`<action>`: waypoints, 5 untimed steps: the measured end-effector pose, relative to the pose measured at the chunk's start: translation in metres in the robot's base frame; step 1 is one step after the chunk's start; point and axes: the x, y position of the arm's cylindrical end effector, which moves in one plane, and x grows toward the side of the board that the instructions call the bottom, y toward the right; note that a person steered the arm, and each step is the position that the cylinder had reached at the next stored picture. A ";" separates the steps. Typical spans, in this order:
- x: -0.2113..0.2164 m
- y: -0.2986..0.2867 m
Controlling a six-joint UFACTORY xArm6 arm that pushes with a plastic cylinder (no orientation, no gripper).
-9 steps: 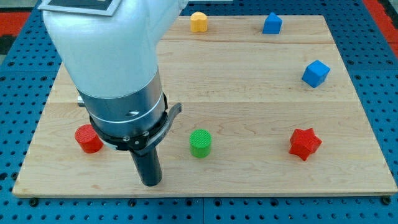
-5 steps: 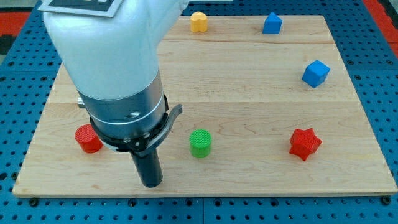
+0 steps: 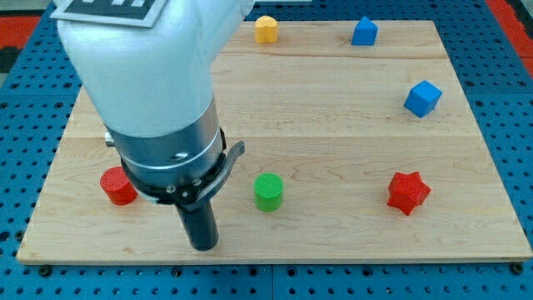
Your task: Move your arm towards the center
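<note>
My tip (image 3: 203, 246) rests on the wooden board (image 3: 333, 125) near its bottom edge, left of middle. A green cylinder (image 3: 268, 192) stands up and to the right of the tip, apart from it. A red cylinder (image 3: 117, 186) stands to the tip's upper left, partly behind the arm's body. A red star block (image 3: 408, 192) lies at the lower right. A blue cube (image 3: 423, 98) sits at the right, a blue block (image 3: 364, 32) at the top right, and a yellow heart block at the top middle.
The arm's large white and grey body (image 3: 150, 92) covers the board's upper left part. A blue pegboard (image 3: 500, 275) surrounds the board.
</note>
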 end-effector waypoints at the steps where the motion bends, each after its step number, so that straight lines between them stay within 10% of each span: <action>1: -0.018 0.015; 5: -0.113 -0.012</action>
